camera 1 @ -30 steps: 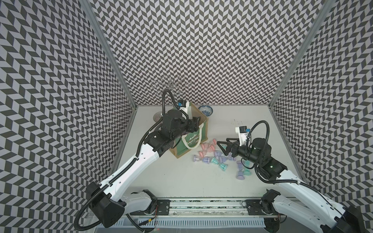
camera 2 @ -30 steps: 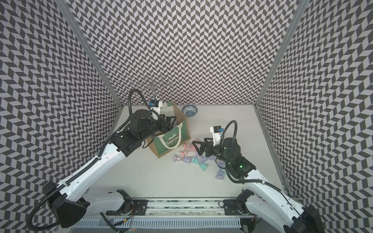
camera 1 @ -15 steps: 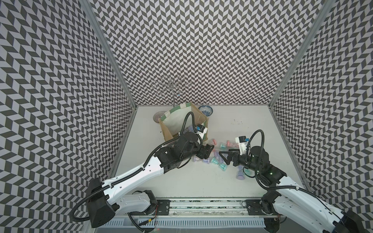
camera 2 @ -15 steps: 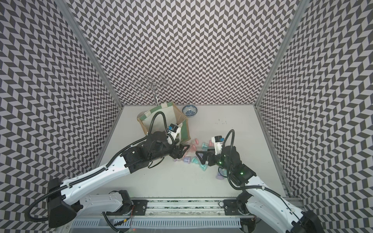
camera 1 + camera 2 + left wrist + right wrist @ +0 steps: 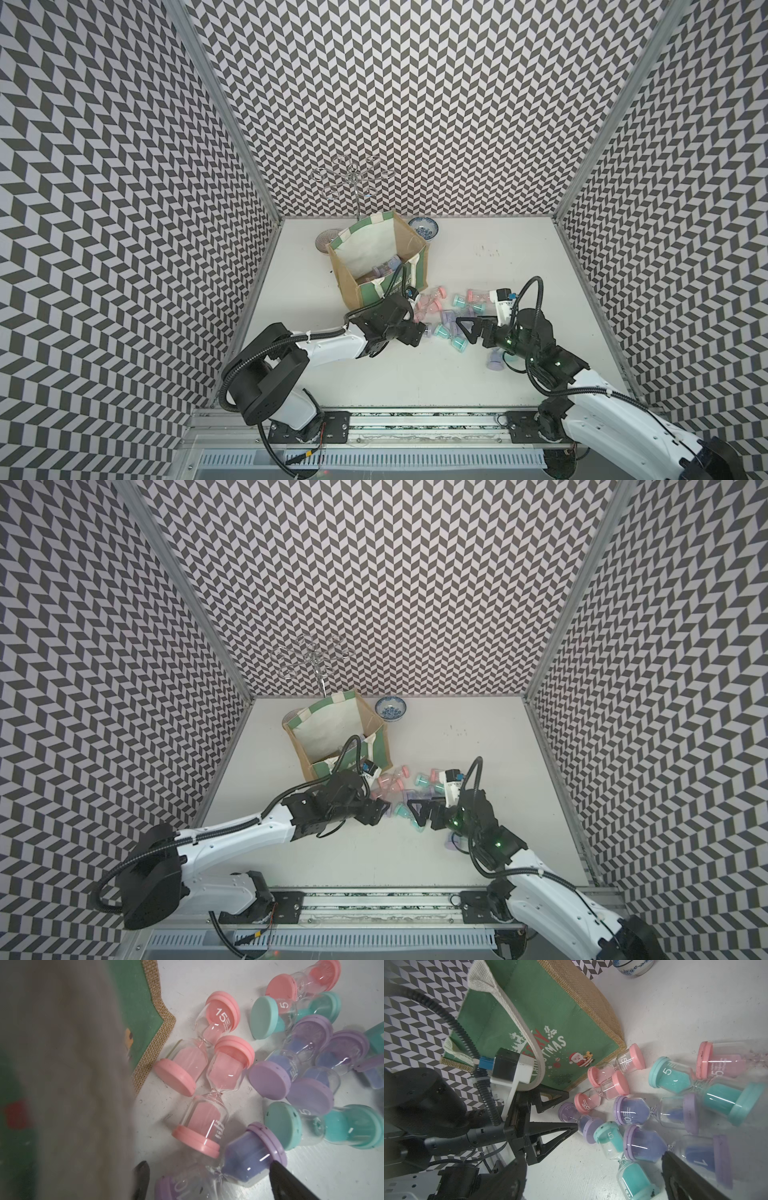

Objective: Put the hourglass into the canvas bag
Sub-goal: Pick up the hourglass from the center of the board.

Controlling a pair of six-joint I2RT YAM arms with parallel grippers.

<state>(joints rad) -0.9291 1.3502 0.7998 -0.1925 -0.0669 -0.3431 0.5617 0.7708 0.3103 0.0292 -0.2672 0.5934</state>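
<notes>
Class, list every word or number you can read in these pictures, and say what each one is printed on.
"15": pink hourglass.
"5": teal hourglass.
"10": purple hourglass.
"STMAS": canvas bag, green panel; the word's start is hidden behind the handle.
Small print on the glass: too small to read.

The left arm (image 5: 332, 353) reaches forward, low, its wrist tipped down, and the left gripper (image 5: 207, 1169) has its jaws spread wide. Facing it, near but apart, the right gripper (image 5: 464, 330) hangs from the bent right arm (image 5: 552, 361), jaws likewise standing well apart.
</notes>
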